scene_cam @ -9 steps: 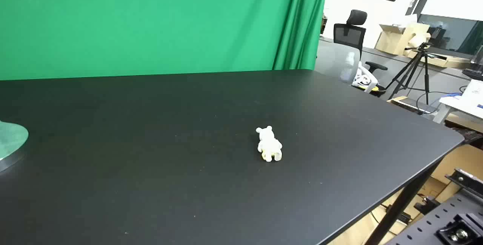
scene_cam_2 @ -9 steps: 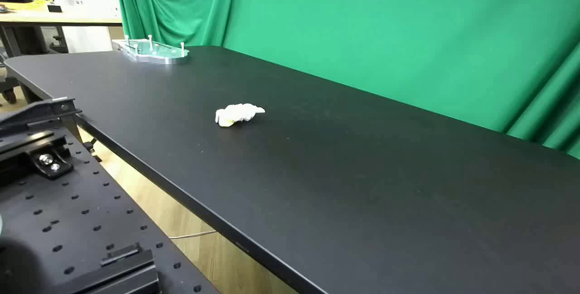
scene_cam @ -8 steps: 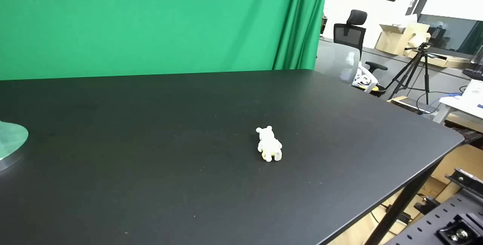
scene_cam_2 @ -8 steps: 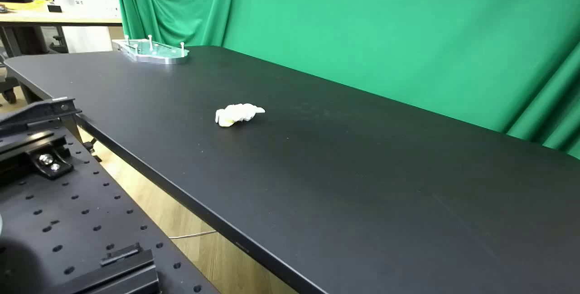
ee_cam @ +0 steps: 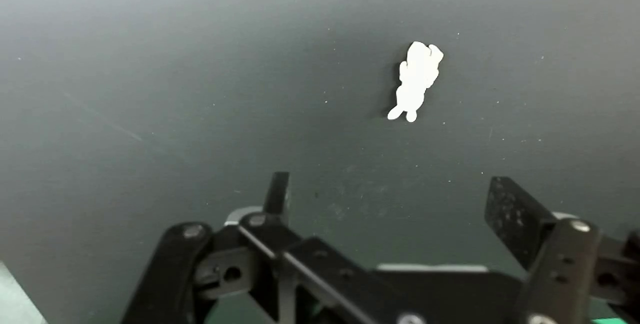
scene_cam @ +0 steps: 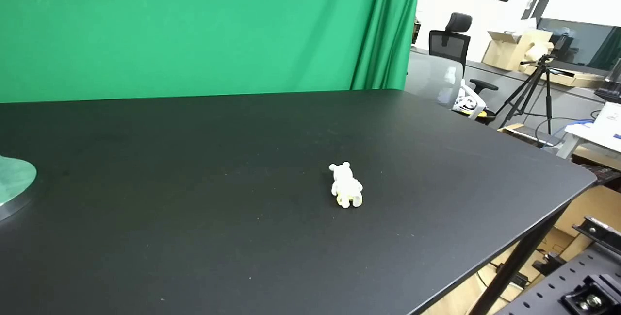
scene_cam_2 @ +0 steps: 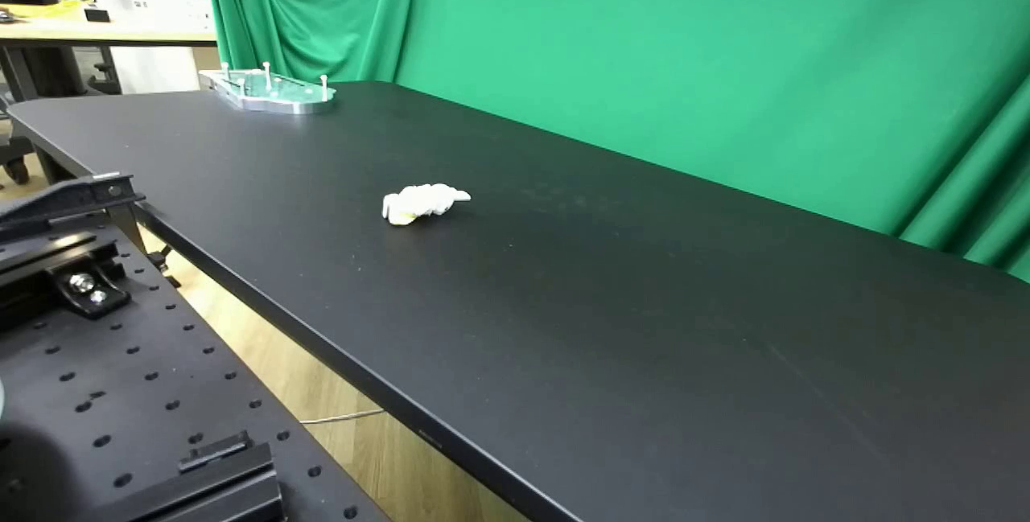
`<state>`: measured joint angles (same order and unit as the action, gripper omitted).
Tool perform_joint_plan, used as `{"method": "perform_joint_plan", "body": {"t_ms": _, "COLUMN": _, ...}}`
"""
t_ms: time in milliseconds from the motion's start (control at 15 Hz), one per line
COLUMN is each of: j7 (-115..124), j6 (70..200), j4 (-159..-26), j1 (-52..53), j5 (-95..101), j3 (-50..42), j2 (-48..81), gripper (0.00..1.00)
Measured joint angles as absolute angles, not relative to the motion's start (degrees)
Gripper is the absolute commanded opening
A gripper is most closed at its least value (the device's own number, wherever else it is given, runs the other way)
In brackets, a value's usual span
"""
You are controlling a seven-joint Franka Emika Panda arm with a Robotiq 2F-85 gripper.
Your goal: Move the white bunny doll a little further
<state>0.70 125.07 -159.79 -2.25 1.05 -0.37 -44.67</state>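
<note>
The white doll [scene_cam: 347, 188] lies stretched out on the black surface [scene_cam: 218, 237] in both exterior views, well apart from the green curtain [scene_cam: 204, 28], with its ears on the curtain side and a touch of yellow showing near its legs. In the wrist view the fingers [ee_cam: 515, 214] stand wide apart with the surface showing between them, and the doll lies beyond their tips, ears turned their way. In an exterior view a silver-edged plate [scene_cam_2: 278, 106] with upright pegs [scene_cam_2: 324, 88] rests at the far edge of the surface, near the curtain.
</note>
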Motion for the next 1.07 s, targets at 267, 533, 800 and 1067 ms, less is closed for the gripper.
{"method": "perform_joint_plan", "body": {"t_ms": 267, "j7": 0.70, "j6": 125.07, "j4": -159.79, "j1": -2.25, "j5": 1.05, "j3": -0.37, "j2": -44.67, "gripper": 1.00}}
{"method": "perform_joint_plan", "body": {"t_ms": 533, "j7": 0.70, "j6": 125.07, "j4": -159.79, "j1": -2.25, "j5": 1.05, "j3": -0.37, "j2": -44.67, "gripper": 1.00}}
{"method": "perform_joint_plan", "body": {"t_ms": 800, "j7": 0.68, "j6": 126.64, "j4": -159.79, "j1": -2.17, "j5": 1.08, "j3": -0.10, "j2": -43.39, "gripper": 1.00}}
{"method": "perform_joint_plan", "body": {"t_ms": 1067, "j7": 0.68, "j6": 132.76, "j4": -159.84, "j1": -1.82, "j5": 1.08, "j3": 1.13, "j2": -37.73, "gripper": 1.00}}
